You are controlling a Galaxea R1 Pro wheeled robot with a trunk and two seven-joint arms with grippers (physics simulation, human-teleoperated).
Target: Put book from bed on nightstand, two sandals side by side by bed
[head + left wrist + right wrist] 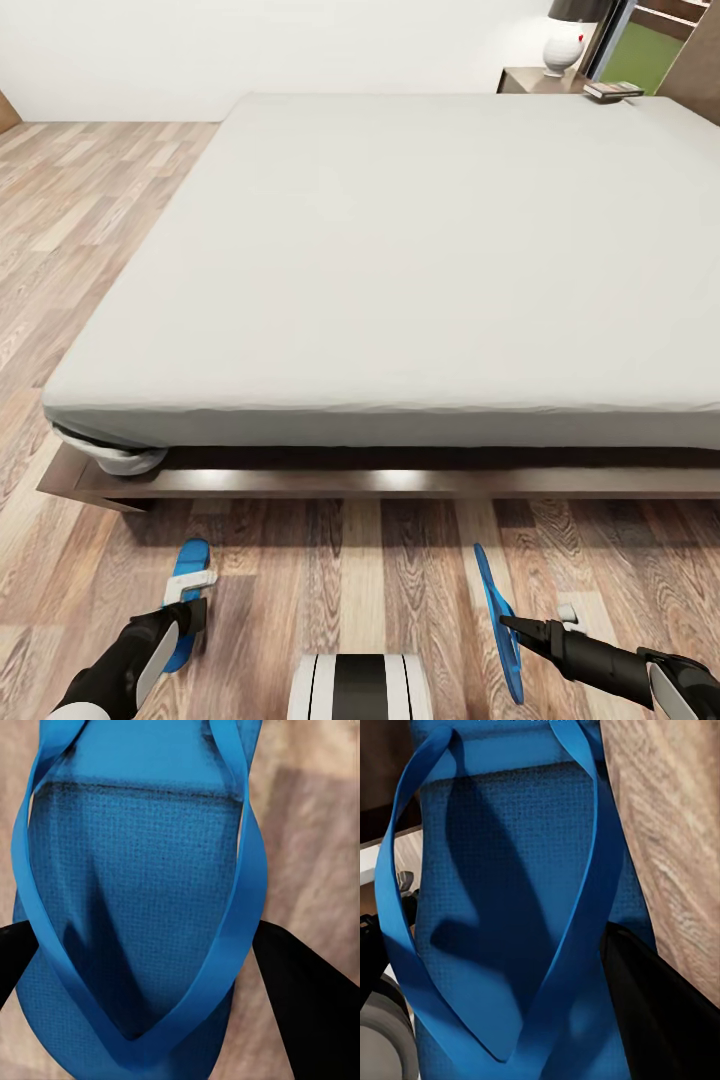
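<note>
The bed [400,260], with its bare pale mattress, fills the head view ahead of me. At its far right corner stands a nightstand [527,80], and the book [612,90] lies flat on the bed's far edge beside it. One blue sandal [188,572] hangs above the wood floor near the bed's foot. My left gripper [186,612] is shut on it, with a black finger [307,1005] on each side of the sandal [135,907]. My right gripper [512,626] is shut on the other blue sandal [497,620], holding it on edge above the floor; up close its straps and sole [510,892] show.
A white lamp [563,45] with a dark shade stands on the nightstand. The bed's dark wooden frame [400,482] juts out low in front of me. My own base [360,686] shows between the arms. Wood floor runs along the bed's left side.
</note>
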